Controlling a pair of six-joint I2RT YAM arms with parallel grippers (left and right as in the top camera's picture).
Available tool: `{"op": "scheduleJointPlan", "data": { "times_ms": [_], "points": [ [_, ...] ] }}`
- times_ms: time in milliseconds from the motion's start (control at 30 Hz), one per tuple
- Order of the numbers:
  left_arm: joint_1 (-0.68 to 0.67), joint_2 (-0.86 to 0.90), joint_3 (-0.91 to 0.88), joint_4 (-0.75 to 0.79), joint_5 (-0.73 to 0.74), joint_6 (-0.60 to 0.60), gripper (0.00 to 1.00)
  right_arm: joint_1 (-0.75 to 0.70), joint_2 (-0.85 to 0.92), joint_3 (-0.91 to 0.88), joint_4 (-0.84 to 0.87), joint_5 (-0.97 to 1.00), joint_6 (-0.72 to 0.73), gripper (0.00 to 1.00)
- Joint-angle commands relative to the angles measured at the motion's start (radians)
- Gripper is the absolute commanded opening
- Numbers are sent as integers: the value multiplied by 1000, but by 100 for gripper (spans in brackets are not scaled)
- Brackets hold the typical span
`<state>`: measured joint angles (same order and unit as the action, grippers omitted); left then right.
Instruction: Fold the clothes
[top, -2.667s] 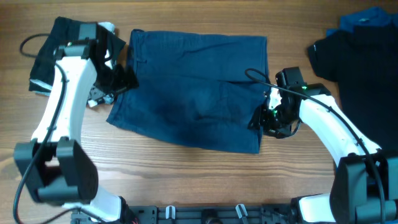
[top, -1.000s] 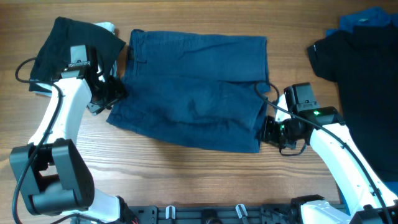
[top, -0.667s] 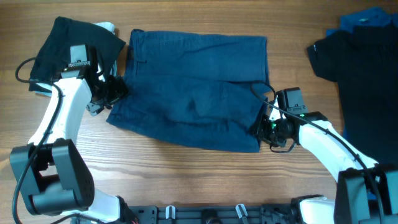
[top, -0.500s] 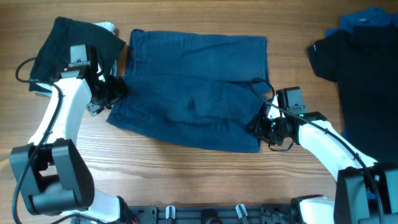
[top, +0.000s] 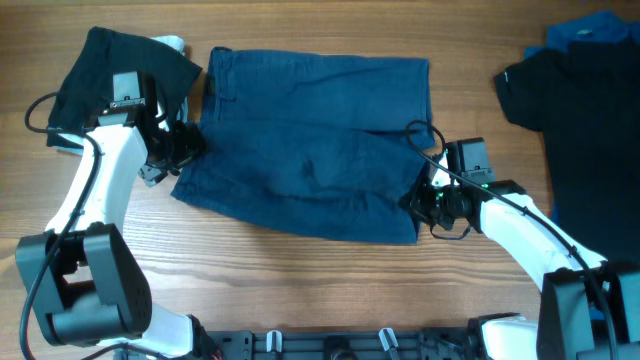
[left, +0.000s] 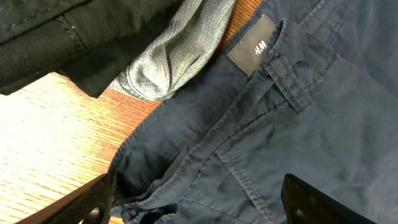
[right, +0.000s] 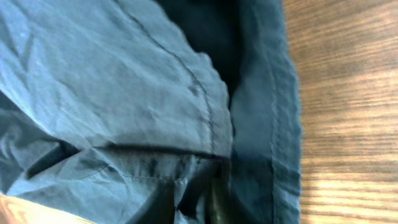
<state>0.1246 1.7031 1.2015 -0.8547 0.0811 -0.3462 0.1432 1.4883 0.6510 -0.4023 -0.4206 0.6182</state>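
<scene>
The left gripper is open, above the waistband of the navy garment. The right gripper is at the hem; whether it grips, I cannot tell.

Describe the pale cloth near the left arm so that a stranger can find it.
Start at the big navy garment in the middle of the table. At its far left corner lies a black garment; the pale cloth peeks out between them. It alone is light grey-blue.
</scene>
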Motion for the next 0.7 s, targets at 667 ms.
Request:
{"op": "scheduleJointPlan", "data": {
  "times_ms": [667],
  "points": [
    [3,-13,-6,-11,16,1,84,5,-157,-61,-402,-82,-148,4]
  ]
}}
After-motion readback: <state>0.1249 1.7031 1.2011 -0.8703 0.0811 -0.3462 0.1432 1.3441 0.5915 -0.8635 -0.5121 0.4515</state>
